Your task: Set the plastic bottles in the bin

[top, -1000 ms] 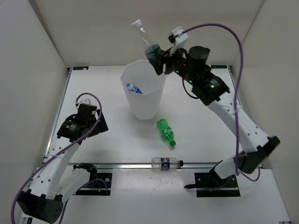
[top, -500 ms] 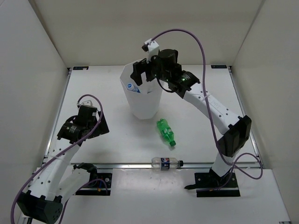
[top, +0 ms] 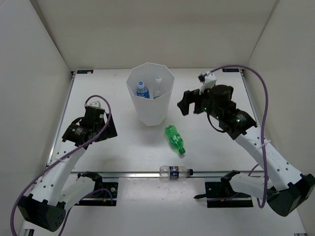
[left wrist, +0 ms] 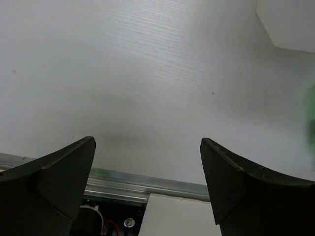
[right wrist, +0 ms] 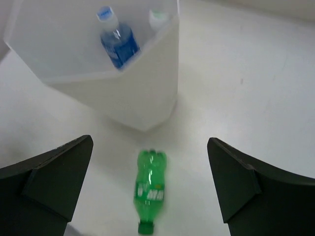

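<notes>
The white faceted bin (top: 152, 112) stands at the table's middle back. Inside it are a blue-labelled bottle (top: 142, 90) and a clear bottle with a white cap (top: 158, 87). An all-green bottle (top: 174, 138) lies on the table just in front of the bin. Another clear bottle with a dark blue-red label (top: 174, 171) lies on the front rail. My right gripper (top: 183, 104) hangs open and empty to the right of the bin; the green bottle (right wrist: 150, 189) lies below its jaws (right wrist: 150, 141). At the left, my left gripper (top: 108, 130) is open over bare table (left wrist: 147, 141).
An aluminium rail (left wrist: 123, 179) runs along the table's near edge, with the arm bases in front of it. White walls close in the left, back and right sides. A corner of the bin (left wrist: 288, 22) shows at the top right of the left wrist view.
My right gripper held a clear bottle above the bin, swung over it and opened. That bottle now stands in the bin, and the arm has drawn back to the right. The left arm barely shifted.
</notes>
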{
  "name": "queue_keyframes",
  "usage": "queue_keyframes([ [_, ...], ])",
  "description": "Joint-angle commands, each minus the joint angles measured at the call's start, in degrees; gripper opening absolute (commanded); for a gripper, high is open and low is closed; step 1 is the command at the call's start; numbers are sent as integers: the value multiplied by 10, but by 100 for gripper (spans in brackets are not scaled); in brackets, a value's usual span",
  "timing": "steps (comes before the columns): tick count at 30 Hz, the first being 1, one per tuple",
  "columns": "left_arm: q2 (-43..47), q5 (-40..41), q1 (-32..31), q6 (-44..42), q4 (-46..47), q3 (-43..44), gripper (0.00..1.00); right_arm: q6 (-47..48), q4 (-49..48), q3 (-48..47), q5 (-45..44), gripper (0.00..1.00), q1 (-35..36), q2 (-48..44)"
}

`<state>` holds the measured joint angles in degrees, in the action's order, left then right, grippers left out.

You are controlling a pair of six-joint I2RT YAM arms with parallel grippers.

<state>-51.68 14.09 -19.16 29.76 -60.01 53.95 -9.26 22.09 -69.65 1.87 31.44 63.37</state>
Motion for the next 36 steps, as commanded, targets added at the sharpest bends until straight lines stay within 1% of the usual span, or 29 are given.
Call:
queue_keyframes([
  [1,-18,-5,-8,-7,26,33,99,-45,37,81,-10,99,5,-26],
  [3,-27,0,-10,-4,28,36,99,-67,41,115,-1,99,13,-25],
  [4,-26,-1,-9,-2,27,40,99,-74,35,137,-2,99,29,-16],
  [6,-29,5,-7,-4,23,42,99,-84,24,175,-29,99,75,9],
  [8,-29,9,-3,-5,17,52,99,-90,17,187,-57,99,103,35],
  [11,-25,14,0,-8,10,55,98,-89,2,198,-40,99,119,82],
  [12,-22,12,-1,-7,10,54,98,-88,-5,200,-50,99,128,100],
  [14,-15,15,-3,-3,4,45,99,-81,-21,200,-86,99,149,122],
  [16,-8,14,-3,-3,-1,33,99,-79,-37,211,-146,100,158,144],
  [19,3,13,-1,-6,-6,27,98,-74,-77,224,-126,100,145,175],
  [22,13,1,-10,-9,-12,19,99,-72,-89,226,-118,92,141,200],
  [23,20,-4,-16,-13,-14,19,99,-72,-90,226,-124,87,146,202],
  [24,28,-5,-19,-3,-10,15,99,-69,-90,226,-129,79,144,207],
  [25,32,-14,-23,-6,-8,6,98,-67,-93,226,-125,77,149,211],
  [26,38,-22,-25,-7,-6,-2,99,-65,-100,227,-125,67,145,215],
  [27,42,-30,-28,-8,-5,-5,98,-65,-104,224,-124,59,145,212],
  [29,42,-37,-31,-12,-5,-15,98,-67,-102,218,-122,48,140,206],
  [30,40,-48,-33,-16,-3,-17,99,-62,-101,213,-120,39,136,200],
  [31,38,-49,-41,-19,0,-17,99,-63,-97,210,-119,35,126,188],
  [34,25,-66,-76,-14,32,-36,99,-49,-67,186,-123,33,87,150],
  [35,22,-72,-79,-15,45,-44,99,-41,-60,171,-126,33,66,132],
  [36,15,-81,-80,-18,59,-46,99,-31,-47,149,-117,29,42,113],
])
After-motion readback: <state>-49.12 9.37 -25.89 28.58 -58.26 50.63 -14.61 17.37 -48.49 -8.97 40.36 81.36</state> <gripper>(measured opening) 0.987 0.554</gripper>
